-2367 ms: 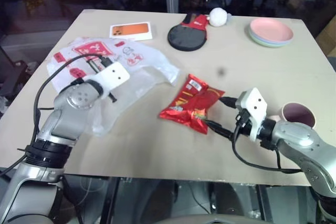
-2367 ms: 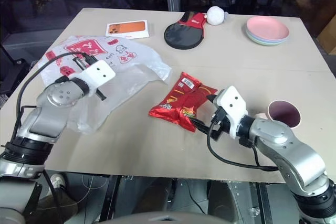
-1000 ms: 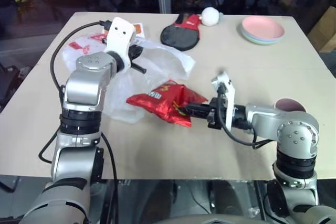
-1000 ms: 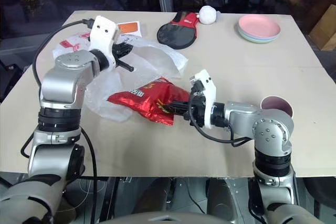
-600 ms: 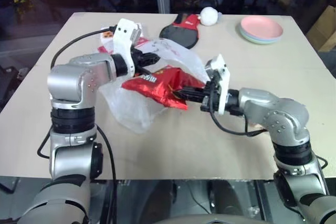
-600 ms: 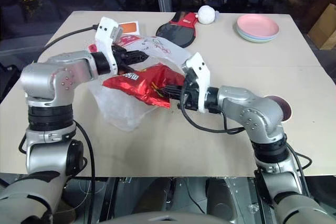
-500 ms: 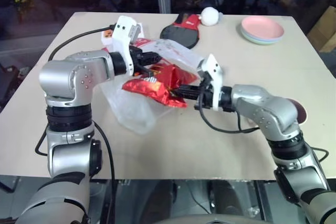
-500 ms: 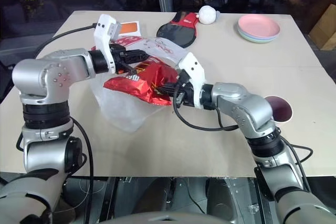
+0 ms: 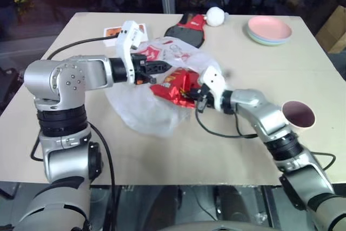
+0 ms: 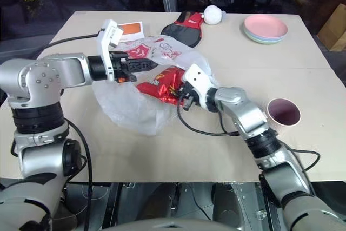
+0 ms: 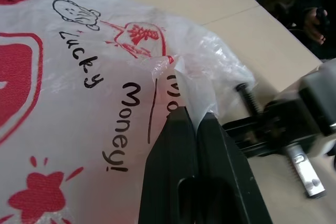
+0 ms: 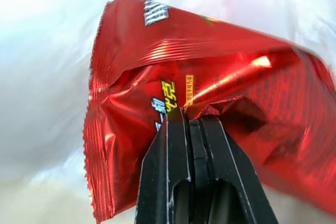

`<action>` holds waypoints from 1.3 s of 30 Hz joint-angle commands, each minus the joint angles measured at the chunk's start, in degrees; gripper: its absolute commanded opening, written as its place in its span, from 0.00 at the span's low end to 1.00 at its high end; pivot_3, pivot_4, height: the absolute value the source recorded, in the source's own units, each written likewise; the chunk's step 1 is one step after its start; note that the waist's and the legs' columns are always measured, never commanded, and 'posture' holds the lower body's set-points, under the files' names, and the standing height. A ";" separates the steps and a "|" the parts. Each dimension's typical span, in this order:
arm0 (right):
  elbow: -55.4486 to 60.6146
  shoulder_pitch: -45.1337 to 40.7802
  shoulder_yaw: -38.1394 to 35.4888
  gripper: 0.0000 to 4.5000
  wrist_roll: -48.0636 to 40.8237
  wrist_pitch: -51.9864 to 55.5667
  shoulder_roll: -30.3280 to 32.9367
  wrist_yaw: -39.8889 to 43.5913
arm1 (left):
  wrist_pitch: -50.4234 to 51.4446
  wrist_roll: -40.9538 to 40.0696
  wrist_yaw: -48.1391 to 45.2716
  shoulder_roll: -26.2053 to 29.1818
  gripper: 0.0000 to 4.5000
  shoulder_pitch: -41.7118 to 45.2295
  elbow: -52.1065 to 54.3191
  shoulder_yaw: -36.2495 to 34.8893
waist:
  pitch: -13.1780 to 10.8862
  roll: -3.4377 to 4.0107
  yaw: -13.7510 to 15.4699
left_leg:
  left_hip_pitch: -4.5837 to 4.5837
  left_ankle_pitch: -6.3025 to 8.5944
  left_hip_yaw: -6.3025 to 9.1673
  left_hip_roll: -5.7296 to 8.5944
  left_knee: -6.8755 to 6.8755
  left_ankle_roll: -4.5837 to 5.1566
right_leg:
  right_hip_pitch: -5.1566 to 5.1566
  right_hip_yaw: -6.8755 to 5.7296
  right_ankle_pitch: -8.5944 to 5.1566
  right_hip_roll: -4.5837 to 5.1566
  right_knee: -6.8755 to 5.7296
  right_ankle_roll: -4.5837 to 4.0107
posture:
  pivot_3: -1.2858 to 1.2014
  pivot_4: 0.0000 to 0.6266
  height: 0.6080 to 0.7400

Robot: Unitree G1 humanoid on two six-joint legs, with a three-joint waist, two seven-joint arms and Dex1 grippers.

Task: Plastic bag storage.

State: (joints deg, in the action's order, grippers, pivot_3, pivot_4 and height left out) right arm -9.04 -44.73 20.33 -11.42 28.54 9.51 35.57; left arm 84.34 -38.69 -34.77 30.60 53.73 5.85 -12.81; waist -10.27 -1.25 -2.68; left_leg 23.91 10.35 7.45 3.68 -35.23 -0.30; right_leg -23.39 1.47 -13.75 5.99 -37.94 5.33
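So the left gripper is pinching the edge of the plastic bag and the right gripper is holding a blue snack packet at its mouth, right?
Not quite: the snack packet is red, not blue, as the right wrist view shows. The left gripper does pinch the plastic bag, and the right gripper holds the packet at its mouth.

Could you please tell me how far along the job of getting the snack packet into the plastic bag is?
Done: left gripper is shut on the plastic bag, lifting its edge. In hand: right gripper is shut on the red snack packet, which sits at the bag's mouth, partly against the film. Left: push it fully inside, release it, and settle the bag on the table.
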 commanded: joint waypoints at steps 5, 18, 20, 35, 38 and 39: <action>-22.81 -11.36 1.54 0.01 7.39 -18.14 -15.39 -4.21 | 2.13 -1.44 5.91 -4.60 0.00 0.24 2.57 -4.17 | 0.00 0.00 -0.36 | -0.02 -0.16 0.01 -0.04 0.09 -0.27 | -0.04 0.03 0.02 -0.06 -0.02 -0.03 | 0.52 0.24 1.00; 8.05 3.66 -3.84 0.70 8.61 -7.80 1.23 0.90 | -9.90 2.80 13.16 -7.88 0.00 -3.39 -1.27 -7.19 | 0.00 -0.02 0.13 | 0.01 -0.18 0.02 -0.02 0.08 -0.30 | -0.05 0.02 0.03 -0.04 -0.02 -0.05 | 0.52 0.24 1.00; 14.34 5.95 -5.18 0.70 7.67 -3.97 3.45 1.04 | -11.68 3.07 13.32 -8.14 0.00 -3.65 -1.70 -6.61 | 0.00 -0.02 0.03 | 0.01 -0.17 0.02 -0.06 0.09 -0.30 | -0.06 0.02 0.03 -0.07 -0.03 -0.06 | 0.52 0.24 1.00; 69.04 42.10 -31.56 0.99 -5.80 28.04 20.00 -13.88 | -25.08 7.03 8.65 -9.29 0.00 -0.62 -13.64 1.43 | 0.00 -0.05 1.88 | 0.29 -0.04 -0.03 0.05 -0.11 -0.01 | -0.12 -0.03 0.01 0.06 0.10 -0.01 | 0.52 0.24 1.00; 69.04 49.95 -38.53 0.99 -8.81 22.08 28.40 -16.03 | -27.45 7.94 6.88 -9.43 0.00 0.45 -16.54 3.10 | 0.00 -0.04 1.97 | 0.06 -0.05 -0.02 -0.05 -0.11 -0.02 | 0.07 -0.10 -0.12 0.03 0.05 0.19 | 0.52 0.24 1.00; 69.04 53.99 -41.49 0.99 -11.23 19.45 30.37 -16.56 | -28.31 8.31 6.32 -9.43 0.00 0.84 -17.54 3.60 | 0.00 -0.04 2.04 | 0.01 -0.05 -0.01 -0.06 -0.09 -0.02 | 0.12 -0.12 -0.13 0.02 0.06 0.20 | 0.52 0.24 1.00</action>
State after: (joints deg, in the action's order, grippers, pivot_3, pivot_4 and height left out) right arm 57.77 6.27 -16.55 -19.55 52.63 38.23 20.25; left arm 58.38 -30.92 -27.13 20.65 52.53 -11.19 -9.75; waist -10.26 -1.29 -0.64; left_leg 23.92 10.30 7.46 3.60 -35.32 -0.32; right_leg -23.24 1.31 -13.90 6.00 -37.85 5.53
